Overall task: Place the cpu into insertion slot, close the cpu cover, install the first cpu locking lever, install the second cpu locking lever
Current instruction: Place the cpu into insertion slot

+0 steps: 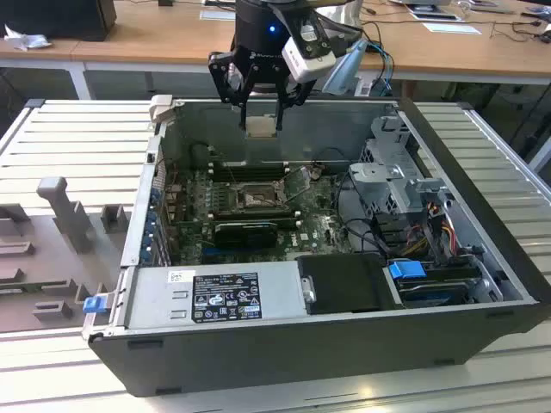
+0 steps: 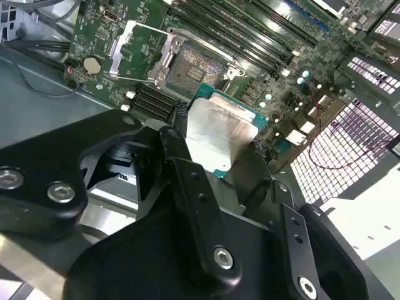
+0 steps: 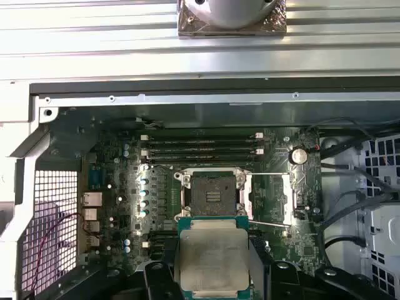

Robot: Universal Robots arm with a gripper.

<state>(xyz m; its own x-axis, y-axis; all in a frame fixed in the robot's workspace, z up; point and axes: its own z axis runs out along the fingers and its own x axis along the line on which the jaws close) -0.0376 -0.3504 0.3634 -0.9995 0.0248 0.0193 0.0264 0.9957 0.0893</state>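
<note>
First wrist view, pincer point(image 3: 212, 270) clamping cpu point(image 3: 212, 256), sides hidden

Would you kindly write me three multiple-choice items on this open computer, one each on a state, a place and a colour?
1. State: the cpu cover beside the insertion slot is
A) swung open
B) shut over the slot
C) locked down by both levers

2. Place: the cpu is
A) seated in the slot
B) held by the gripper over the open case
C) lying on the bench outside

3. Colour: the board around the slot is
A) red
B) blue
C) green

Key:
1 A, the slot's dark centre lies bare in both wrist views.
2 B, the gripper clamps the cpu's edges in the second wrist view.
3 C, green shows all round the slot.
</note>
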